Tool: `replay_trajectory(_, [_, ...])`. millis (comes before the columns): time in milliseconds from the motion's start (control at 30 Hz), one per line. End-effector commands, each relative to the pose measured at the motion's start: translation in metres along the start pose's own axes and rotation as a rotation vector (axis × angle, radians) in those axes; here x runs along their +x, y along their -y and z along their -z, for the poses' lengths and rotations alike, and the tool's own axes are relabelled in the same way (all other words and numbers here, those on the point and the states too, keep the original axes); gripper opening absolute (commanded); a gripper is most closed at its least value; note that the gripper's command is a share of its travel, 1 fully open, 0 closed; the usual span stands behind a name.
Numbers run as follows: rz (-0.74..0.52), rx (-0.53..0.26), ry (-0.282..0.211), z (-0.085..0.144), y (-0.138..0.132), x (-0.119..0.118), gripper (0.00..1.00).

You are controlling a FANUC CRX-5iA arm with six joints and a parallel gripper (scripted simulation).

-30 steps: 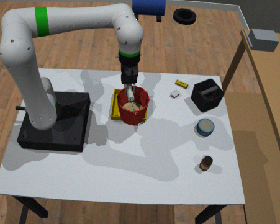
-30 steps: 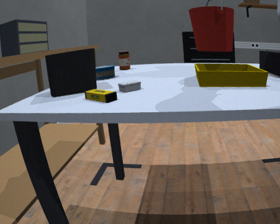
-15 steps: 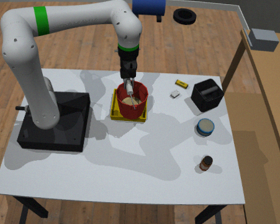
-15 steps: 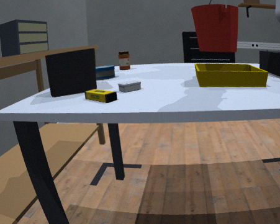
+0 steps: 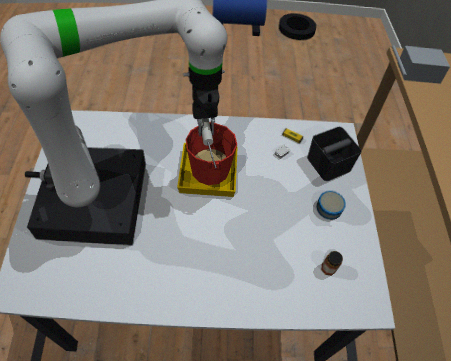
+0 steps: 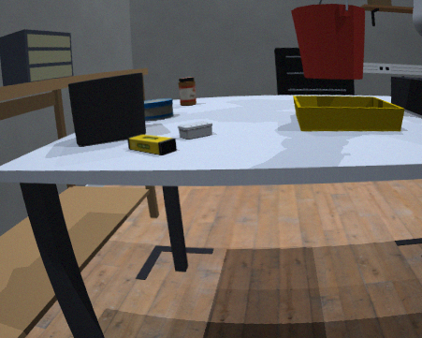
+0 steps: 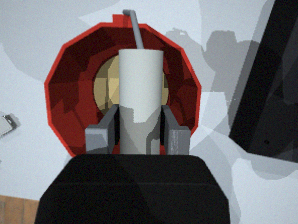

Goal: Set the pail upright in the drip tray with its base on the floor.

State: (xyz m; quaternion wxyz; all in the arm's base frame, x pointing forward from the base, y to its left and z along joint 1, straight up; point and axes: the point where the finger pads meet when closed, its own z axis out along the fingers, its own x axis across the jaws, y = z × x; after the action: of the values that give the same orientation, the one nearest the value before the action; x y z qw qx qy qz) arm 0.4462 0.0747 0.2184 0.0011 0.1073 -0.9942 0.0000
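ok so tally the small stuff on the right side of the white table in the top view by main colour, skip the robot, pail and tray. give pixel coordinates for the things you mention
yellow: 1, the small box [image 5: 292,135] [image 6: 146,144]
white-grey: 1, the little case [image 5: 282,151] [image 6: 196,131]
black: 1, the bin [image 5: 329,157] [image 6: 109,110]
blue: 1, the round tin [image 5: 331,205] [image 6: 159,110]
brown: 1, the jar [image 5: 331,263] [image 6: 187,93]
total: 5

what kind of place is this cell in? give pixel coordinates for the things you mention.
Probably a workshop or robot lab: arm on a black base plate [image 5: 119,225] bolted to a white table [image 5: 194,285] [image 6: 238,154], wooden workbench [image 5: 434,175] [image 6: 13,91] alongside, drawer cabinet [image 6: 13,56] on it.
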Motion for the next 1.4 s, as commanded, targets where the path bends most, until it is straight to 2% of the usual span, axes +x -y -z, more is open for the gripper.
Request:
replay_trajectory(0, [0.0, 0.0, 0.002, 0.001, -0.007, -0.001, 0.0])
replay_trajectory(600, [0.0, 0.0, 0.002, 0.001, -0.034, -0.001, 0.0])
replay_trajectory(1367, [0.0, 0.0, 0.002, 0.001, -0.048, -0.002, 0.0])
